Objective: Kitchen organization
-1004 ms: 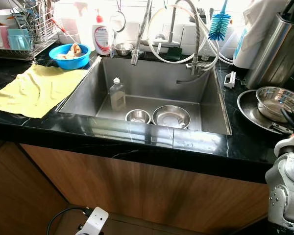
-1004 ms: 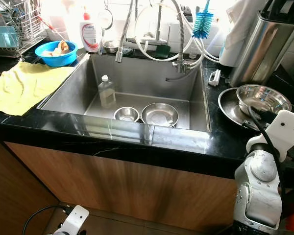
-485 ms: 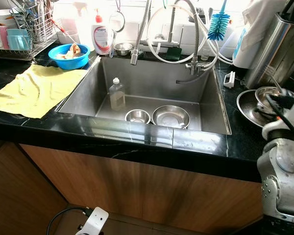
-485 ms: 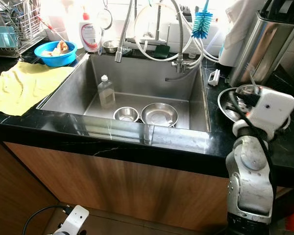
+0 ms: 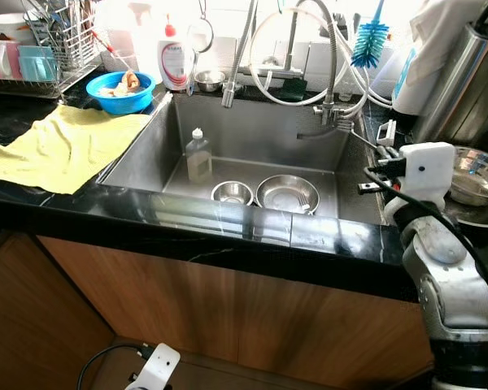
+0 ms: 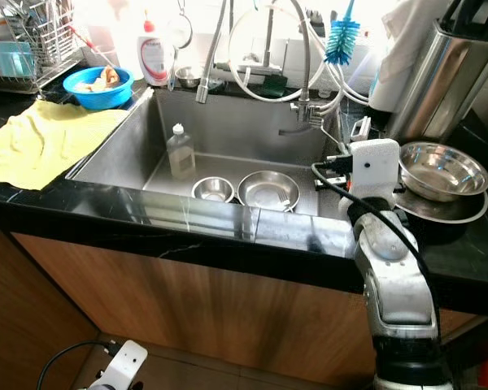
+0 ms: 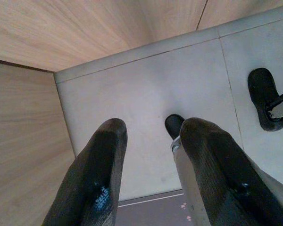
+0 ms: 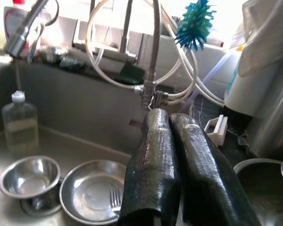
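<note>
My right gripper (image 8: 170,118) is shut on a fork. It hovers at the right rim of the steel sink (image 5: 146,150), pointing in over the basin. On the sink floor lie a small steel bowl (image 5: 230,192), a wider steel bowl (image 5: 286,193) with a fork in it, and an upright clear bottle (image 5: 198,156). Another steel bowl (image 5: 480,172) rests on a steel plate on the counter, right of my right wrist (image 5: 427,166). My left gripper (image 7: 153,129) hangs open above the floor tiles.
A yellow cloth (image 5: 61,146) covers the black counter left of the sink. Behind it stand a blue bowl (image 5: 118,85), a dish rack (image 5: 41,49) and a soap bottle (image 5: 176,61). Faucet hoses and a blue brush (image 5: 370,41) hang behind the sink. A tall steel canister (image 5: 464,89) stands far right.
My right arm has swung left, from beside the bowl on the plate to the sink's right rim. The view has shifted slightly.
</note>
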Motion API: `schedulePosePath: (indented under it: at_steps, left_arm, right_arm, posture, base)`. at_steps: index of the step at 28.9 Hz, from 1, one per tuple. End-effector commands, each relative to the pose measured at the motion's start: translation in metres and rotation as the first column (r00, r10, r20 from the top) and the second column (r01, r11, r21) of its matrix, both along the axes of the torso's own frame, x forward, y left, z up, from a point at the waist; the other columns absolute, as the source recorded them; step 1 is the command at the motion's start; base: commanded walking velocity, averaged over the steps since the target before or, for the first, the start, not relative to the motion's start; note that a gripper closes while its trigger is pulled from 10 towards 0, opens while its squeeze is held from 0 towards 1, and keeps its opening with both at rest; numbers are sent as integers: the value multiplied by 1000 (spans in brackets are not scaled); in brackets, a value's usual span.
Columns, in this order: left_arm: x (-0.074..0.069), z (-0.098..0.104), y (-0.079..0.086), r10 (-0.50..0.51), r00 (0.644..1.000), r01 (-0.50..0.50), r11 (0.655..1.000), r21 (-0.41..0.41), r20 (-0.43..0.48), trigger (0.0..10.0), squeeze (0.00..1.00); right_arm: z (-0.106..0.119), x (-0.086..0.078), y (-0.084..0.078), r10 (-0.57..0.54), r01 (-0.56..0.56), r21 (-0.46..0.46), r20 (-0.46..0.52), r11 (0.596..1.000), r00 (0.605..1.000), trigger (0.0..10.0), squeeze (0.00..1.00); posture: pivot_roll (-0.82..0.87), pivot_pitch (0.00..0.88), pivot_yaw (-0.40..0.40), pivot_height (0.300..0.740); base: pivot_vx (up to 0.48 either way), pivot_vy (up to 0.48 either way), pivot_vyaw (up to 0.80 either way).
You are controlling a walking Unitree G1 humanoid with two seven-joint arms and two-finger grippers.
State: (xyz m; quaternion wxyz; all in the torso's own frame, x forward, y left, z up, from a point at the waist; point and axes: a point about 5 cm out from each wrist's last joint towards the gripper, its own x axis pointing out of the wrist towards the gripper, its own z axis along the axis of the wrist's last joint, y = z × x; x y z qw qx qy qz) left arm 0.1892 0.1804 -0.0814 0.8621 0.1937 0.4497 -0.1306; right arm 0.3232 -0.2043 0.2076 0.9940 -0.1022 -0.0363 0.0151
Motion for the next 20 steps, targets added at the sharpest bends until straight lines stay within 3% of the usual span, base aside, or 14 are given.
schedulePosePath:
  at_steps: [1, 3, 6, 17, 18, 19, 20]
  left_arm:
    - [-2, -1, 0, -13, 1000, 13, 1000, 9, -8, 10000, 0]
    - [-2, -1, 0, -12, 1000, 12, 1000, 10, -8, 10000, 0]
    - [-2, -1, -1, -8, 1000, 8, 1000, 9, -7, 10000, 0]
    - [-3, -2, -2, -5, 1000, 5, 1000, 4, -6, 10000, 0]
    - [-3, -2, -2, -8, 1000, 8, 1000, 5, -8, 10000, 0]
    - [-3, -2, -2, -9, 1000, 9, 1000, 6, -9, 10000, 0]
    - [-4, -2, -2, -11, 1000, 12, 1000, 6, -9, 10000, 0]
  right_arm:
    - [-3, 5, 2, 38, -36, 53, -34, 998, 999, 10000, 0]
    - [-7, 8, 3, 71, -67, 74, -58, 995, 996, 10000, 0]
    - [-22, 14, 0, 63, -59, 35, -133, 998, 989, 10000, 0]
    - [-32, 18, 6, 114, -106, 51, -176, 993, 978, 10000, 0]
    - [-33, 18, 7, 122, -113, 56, -176, 992, 977, 10000, 98]
    - [-34, 18, 7, 125, -116, 60, -176, 991, 976, 10000, 98]
    - [-35, 18, 8, 127, -118, 61, -182, 991, 975, 10000, 522]
  posture:
    - [-113, 0, -46, 740]
    - [-104, 0, -47, 740]
    - [-90, 0, -55, 740]
    - [-107, 0, -60, 740]
    - [-111, 0, -57, 740]
    - [-111, 0, -57, 740]
    - [-112, 0, -58, 740]
  base:
    - [0, 0, 0]
    - [0, 0, 0]
    - [0, 0, 0]
    - [0, 0, 0]
    - [0, 0, 0]
    - [0, 0, 0]
    - [0, 0, 0]
